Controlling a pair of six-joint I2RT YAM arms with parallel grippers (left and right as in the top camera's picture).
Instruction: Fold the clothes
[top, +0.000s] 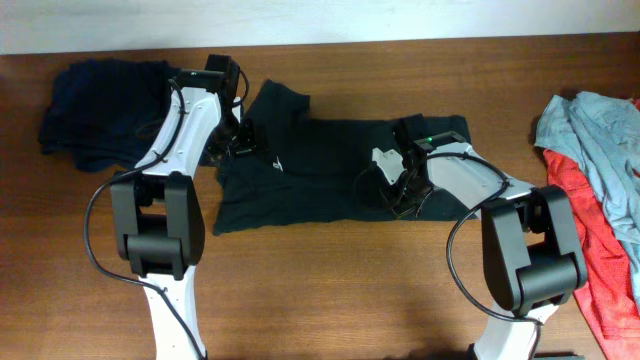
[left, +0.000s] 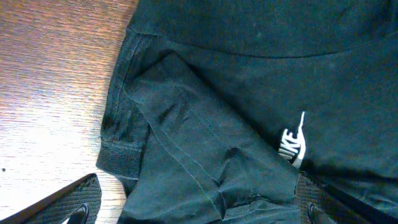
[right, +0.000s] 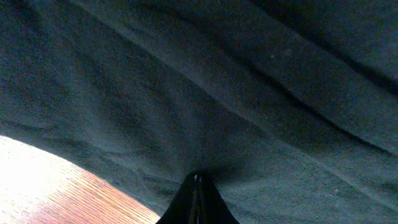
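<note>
The brown worktop (top: 330, 290) holds a black T-shirt (top: 320, 175) in the middle, dark blue clothes (top: 95, 115) left, a grey-blue top (top: 595, 140) and a red cloth (top: 590, 240) right.

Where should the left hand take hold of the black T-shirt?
Probably the sleeve hem, the thick stitched band lying flat at the black T-shirt's edge beside bare table. Bring the open left hand down from the table side, so one finger slides under the hem.

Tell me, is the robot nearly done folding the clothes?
Nothing looks finished yet. The black T-shirt lies partly folded. The right gripper pinches its cloth, and the left gripper hangs open over its sleeve. The grey-blue garment and red garment lie crumpled, waiting. The navy heap looks bunched too.
</note>
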